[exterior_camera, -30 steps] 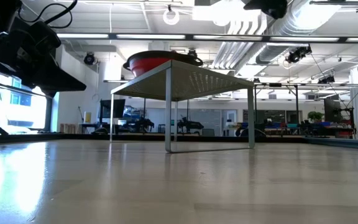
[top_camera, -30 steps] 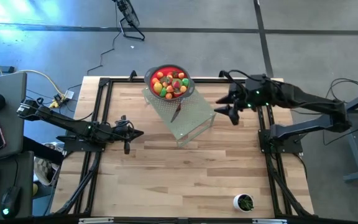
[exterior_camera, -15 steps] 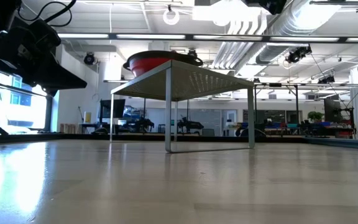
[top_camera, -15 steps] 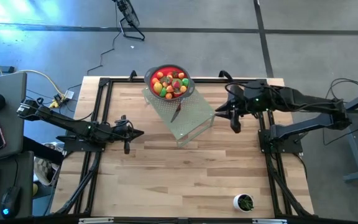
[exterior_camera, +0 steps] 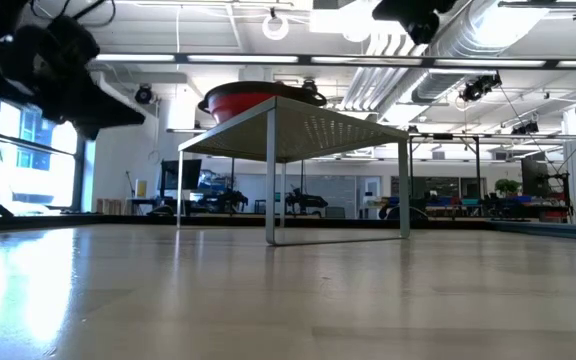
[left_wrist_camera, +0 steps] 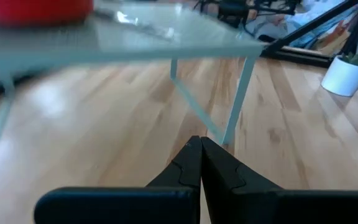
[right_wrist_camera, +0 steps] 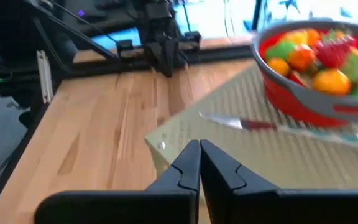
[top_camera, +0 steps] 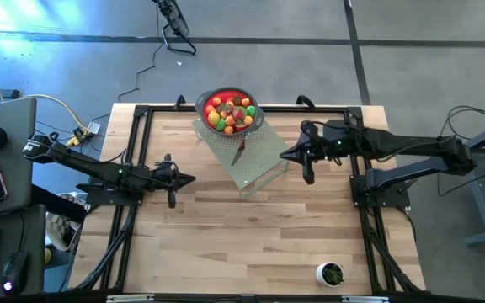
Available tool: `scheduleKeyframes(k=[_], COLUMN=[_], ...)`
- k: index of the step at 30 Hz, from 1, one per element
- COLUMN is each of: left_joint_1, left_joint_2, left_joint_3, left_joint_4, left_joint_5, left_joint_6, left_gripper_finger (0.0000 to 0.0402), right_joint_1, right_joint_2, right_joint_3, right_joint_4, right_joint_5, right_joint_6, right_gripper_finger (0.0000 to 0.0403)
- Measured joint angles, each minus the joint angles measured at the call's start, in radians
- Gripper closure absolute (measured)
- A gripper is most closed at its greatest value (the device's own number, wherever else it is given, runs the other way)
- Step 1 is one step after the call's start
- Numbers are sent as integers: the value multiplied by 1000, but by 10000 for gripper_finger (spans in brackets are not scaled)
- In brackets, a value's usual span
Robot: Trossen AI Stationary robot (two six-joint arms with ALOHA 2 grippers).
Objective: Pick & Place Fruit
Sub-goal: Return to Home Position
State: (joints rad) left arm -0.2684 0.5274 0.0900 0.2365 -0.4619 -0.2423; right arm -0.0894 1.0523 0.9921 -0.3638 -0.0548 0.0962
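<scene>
Many small toy fruit pieces, red, orange, yellow, green (top_camera: pixel 229 113): heaped in red strainer (top_camera: pixel 202 108) on pale perforated metal shelf (top_camera: pixel 263 164); none seen on wooden table (top_camera: pixel 251 244), so sorting judged done. Right gripper (right_wrist_camera: pixel 199 152): fingers pressed together, empty, beside shelf. Left gripper (left_wrist_camera: pixel 200 149): likewise closed, empty, parked at table's left

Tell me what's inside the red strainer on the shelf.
The red strainer holds heaped toy fruit: orange, green, yellow and red pieces. Pieces beneath the top layer are covered, so uncountable. The knife lies outside, on the shelf.
</scene>
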Motion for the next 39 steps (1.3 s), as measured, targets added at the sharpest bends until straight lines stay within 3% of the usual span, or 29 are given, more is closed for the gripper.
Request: scheduleKeyframes(k=[8, 19, 23, 34, 39], left_joint_1=[0, 0, 0, 0, 0], left_joint_2=[-33, -260, -338, -483, -522], left_joint_3=[73, 73, 74, 74, 76], left_joint_4=[-10, -224, -277, -430, -484], left_joint_5=[-15, -42, -31, -24, -28], left_joint_6=[292, 289, 288, 264, 264], left_gripper_finger=[402, 402, 402, 402, 402], right_joint_1=[33, 72, 86, 90, 90], right_joint_2=[-26, -163, -241, -417, -482], right_joint_3=[-209, -428, -472, -486, -485], right_joint_4=[364, 571, 558, 370, 285], right_joint_5=[3, 28, 100, 109, 169], right_joint_6=[-45, -39, -38, -15, -14], right_gripper_finger=[400, 400, 401, 401, 401])
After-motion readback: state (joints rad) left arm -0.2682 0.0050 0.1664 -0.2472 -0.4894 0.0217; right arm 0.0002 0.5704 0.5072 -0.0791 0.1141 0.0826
